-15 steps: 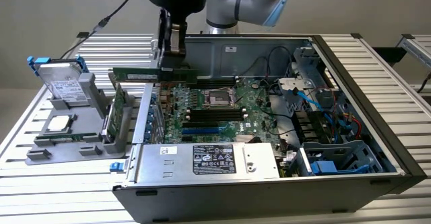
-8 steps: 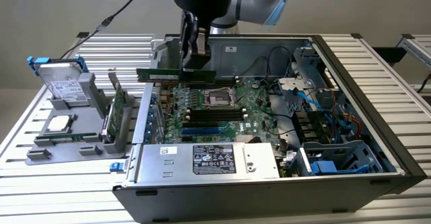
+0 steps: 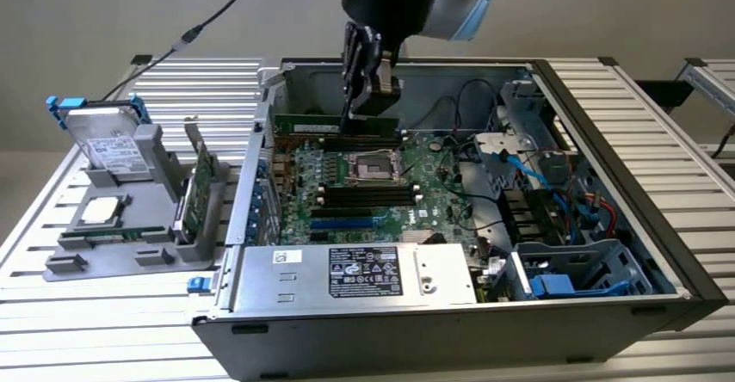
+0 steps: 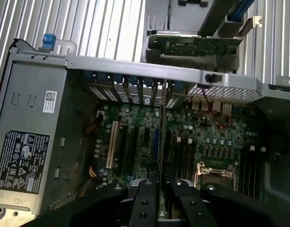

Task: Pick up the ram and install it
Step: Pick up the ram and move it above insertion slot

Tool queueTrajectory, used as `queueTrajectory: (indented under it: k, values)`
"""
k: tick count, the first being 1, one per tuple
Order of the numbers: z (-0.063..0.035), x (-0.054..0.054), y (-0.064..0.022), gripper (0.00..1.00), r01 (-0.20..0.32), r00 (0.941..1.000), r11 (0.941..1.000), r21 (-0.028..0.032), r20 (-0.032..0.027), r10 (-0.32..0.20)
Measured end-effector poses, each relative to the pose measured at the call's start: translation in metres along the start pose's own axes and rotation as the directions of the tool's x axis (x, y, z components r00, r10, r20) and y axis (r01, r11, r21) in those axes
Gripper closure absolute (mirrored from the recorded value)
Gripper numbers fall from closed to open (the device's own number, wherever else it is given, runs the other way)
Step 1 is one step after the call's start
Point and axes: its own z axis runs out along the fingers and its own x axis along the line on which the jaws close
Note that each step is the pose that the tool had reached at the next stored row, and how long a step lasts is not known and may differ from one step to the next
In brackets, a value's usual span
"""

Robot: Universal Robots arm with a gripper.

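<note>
Green, long, thin ram (image 3: 322,126) in hand (image 3: 370,113)

Green ram (image 3: 310,126), black gripper (image 3: 370,117), green motherboard (image 3: 442,184), grey ribbed table (image 3: 103,330), blue drive tabs (image 3: 67,104)

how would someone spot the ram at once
Look into the open black computer case, over its green motherboard. The long thin green ram stick lies level in the black claw, unlike the bigger green card standing outside the case.
</note>
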Motion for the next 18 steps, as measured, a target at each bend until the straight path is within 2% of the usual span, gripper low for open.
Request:
queueTrajectory:
  k: [7, 10, 13, 15, 16, 18]
  values:
    - [0.0070, -0.006, -0.0262, 0.85, 0.000, 1.0000, 1.0000, 0.0000, 0.0004, 0.000]
    - [0.0108, -0.008, -0.0336, 0.85, 0.000, 1.0000, 1.0000, 0.0002, 0.0020, 0.000]
    - [0.0137, -0.010, -0.0374, 0.85, 0.000, 1.0000, 1.0000, 0.0004, 0.0043, 0.000]
    - [0.0147, -0.011, -0.0386, 0.85, -0.005, 1.0000, 1.0000, 0.0007, 0.0081, 0.005]
    - [0.0170, -0.011, -0.0412, 0.85, -0.027, 0.9994, 0.9996, 0.0017, 0.0217, 0.027]
    - [0.0175, -0.011, -0.0416, 0.85, -0.031, 0.9992, 0.9995, 0.0033, 0.0243, 0.031]
